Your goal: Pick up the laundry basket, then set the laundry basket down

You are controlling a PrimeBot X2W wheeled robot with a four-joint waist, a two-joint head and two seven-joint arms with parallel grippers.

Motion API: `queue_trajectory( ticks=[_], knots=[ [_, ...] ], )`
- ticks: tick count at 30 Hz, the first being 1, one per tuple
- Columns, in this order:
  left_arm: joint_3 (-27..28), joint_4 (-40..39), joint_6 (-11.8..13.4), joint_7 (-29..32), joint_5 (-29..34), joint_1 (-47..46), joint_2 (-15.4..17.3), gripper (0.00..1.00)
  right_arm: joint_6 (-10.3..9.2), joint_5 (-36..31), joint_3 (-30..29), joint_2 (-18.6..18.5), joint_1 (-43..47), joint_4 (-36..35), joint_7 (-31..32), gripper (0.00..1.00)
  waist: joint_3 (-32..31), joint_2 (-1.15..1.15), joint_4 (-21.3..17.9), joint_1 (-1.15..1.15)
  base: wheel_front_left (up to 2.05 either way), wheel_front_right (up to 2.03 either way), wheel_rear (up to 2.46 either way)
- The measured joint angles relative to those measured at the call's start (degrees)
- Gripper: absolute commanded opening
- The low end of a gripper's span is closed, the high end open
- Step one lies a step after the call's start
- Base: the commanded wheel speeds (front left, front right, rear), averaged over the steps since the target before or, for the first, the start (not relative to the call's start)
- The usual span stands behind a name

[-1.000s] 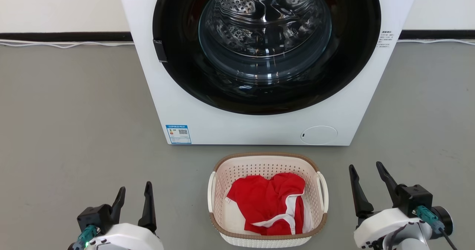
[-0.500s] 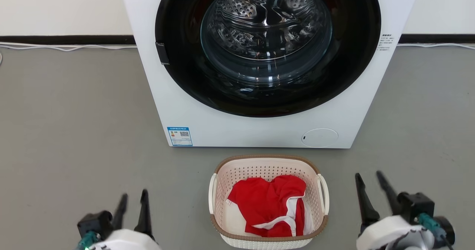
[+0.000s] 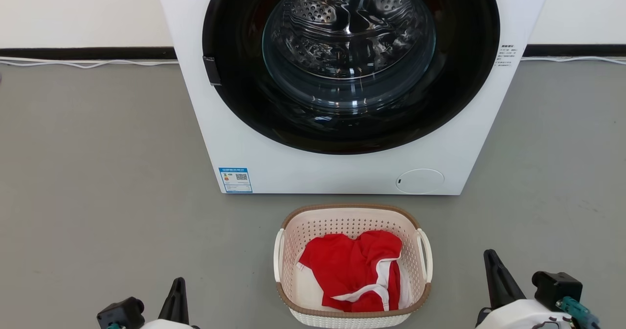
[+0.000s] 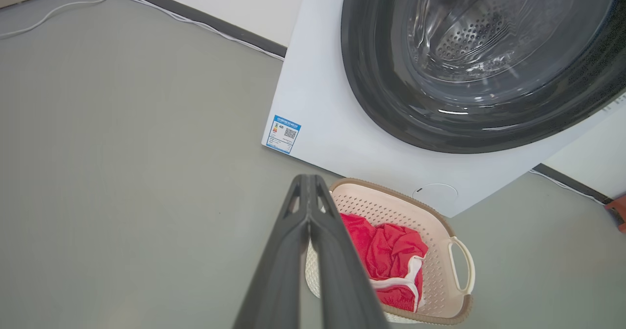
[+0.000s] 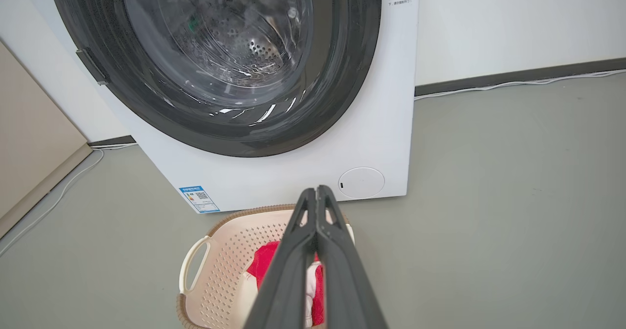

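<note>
Grip state: left end effector (image 4: 307,192) and right end effector (image 5: 317,197) both have their fingers pressed together, holding nothing. They sit low on either side of the laundry basket (image 3: 349,221), well apart from it.

Basket sits on the floor (image 3: 107,197) between them, just in front of the washing machine (image 3: 318,172); looks like a small gap, no contact.

Handling guess: light, thin perforated plastic. Stiffest at the brown rim (image 3: 349,206); walls will likely flex if squeezed. Load is one red garment (image 3: 352,265): soft, adds little weight, won't roll.

Best holds are the white loops, left handle (image 3: 277,255) and right handle (image 3: 427,253), one per arm. Lift level or it tips. Fingers must spread first to get round a loop.

Room: bare floor wide open both sides. Far edge is the tight one, with the washing machine close behind the rim, so go straight up or draw back. Cable (image 3: 88,64) runs along the wall, well clear.
</note>
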Motion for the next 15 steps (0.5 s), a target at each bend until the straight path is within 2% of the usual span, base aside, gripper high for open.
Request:
queue_trajectory(
  ticks=[15],
  knots=[
    [0.5, -1.7, -0.5, 2.5, -9.0, 0.0, 0.0, 0.0, -0.01, 10.8, -0.3, 0.0, 0.0, -1.8, 2.3, 0.0, 0.0, 0.0, -0.4, -0.01, 0.0, 0.0, 0.0]
  ],
)
